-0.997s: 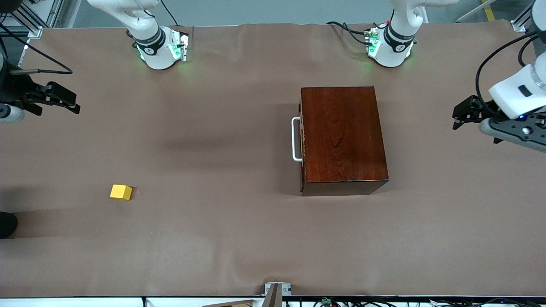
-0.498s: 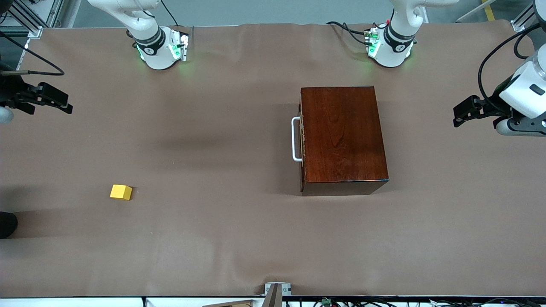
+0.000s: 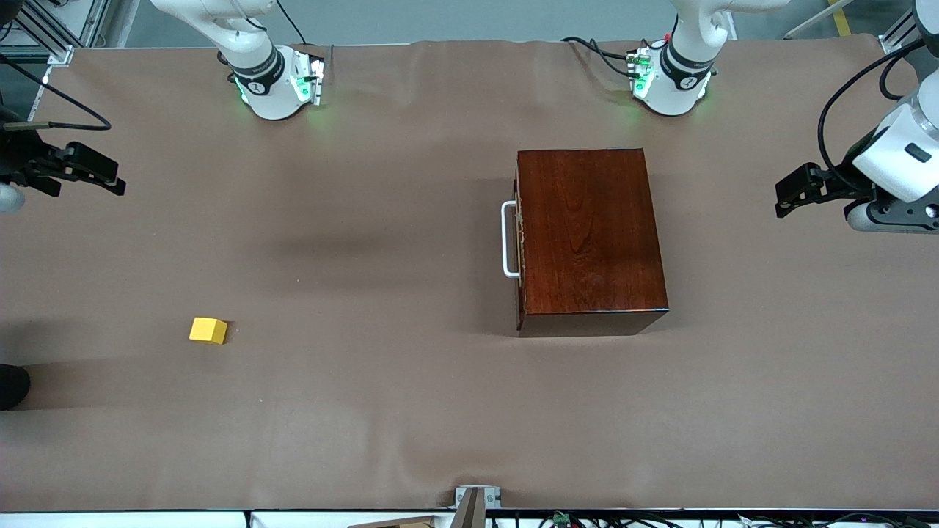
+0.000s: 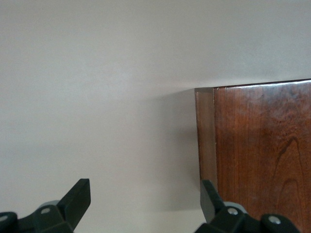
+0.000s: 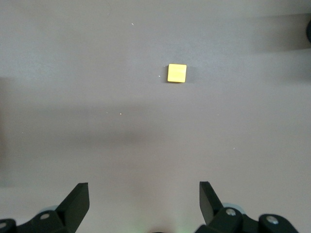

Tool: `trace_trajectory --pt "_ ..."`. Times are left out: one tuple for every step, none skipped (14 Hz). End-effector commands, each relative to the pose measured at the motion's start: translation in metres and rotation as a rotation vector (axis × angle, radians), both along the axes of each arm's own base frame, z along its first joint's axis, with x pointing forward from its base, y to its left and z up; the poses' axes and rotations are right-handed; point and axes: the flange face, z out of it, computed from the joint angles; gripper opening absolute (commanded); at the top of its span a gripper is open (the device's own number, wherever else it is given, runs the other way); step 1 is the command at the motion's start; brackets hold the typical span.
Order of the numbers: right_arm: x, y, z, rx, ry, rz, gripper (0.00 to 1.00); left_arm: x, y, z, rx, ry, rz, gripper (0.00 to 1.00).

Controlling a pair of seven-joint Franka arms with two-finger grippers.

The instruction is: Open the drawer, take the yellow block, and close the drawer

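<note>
The drawer is shut inside the dark reddish-brown wooden box (image 3: pixel 590 238); only its white bar handle (image 3: pixel 508 240) shows, facing the right arm's end of the table. The yellow block (image 3: pixel 208 330) lies on the brown cloth toward the right arm's end, nearer the front camera than the box. It also shows in the right wrist view (image 5: pixel 177 73). My right gripper (image 3: pixel 103 176) is open and empty, up in the air at the right arm's end. My left gripper (image 3: pixel 791 196) is open and empty, up in the air at the left arm's end; a corner of the box shows in its wrist view (image 4: pixel 252 145).
The brown cloth-covered table (image 3: pixel 381 411) carries only the box, the block and a black round object at the right arm's end. Both arm bases (image 3: pixel 275 84) (image 3: pixel 671 81) stand at the edge farthest from the front camera. A small metal bracket (image 3: pixel 477 497) sits at the nearest edge.
Both arms have stayed about where they were, and the left wrist has turned. The box and block have not moved.
</note>
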Motion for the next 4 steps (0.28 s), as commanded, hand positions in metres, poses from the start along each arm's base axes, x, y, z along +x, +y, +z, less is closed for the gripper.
trace_trajectory --pt "-0.0007 -0.0012 -0.0039 -0.014 0.015 -0.002 1.0 -0.0084 -0.0014 0.0052 -0.006 -0.001 0.01 1.0" --pt "-0.0007 -0.0012 -0.0039 -0.014 0.016 -0.002 1.0 -0.0083 -0.0015 0.0059 -0.006 -0.002 0.015 1.0" --pt "-0.0007 -0.0012 -0.0039 -0.014 0.016 -0.002 1.0 -0.0083 -0.0015 0.0059 -0.006 -0.002 0.016 1.0" --pt "-0.0007 -0.0012 -0.0039 -0.014 0.016 -0.002 1.0 -0.0079 -0.0015 0.0051 -0.006 -0.001 0.016 1.0"
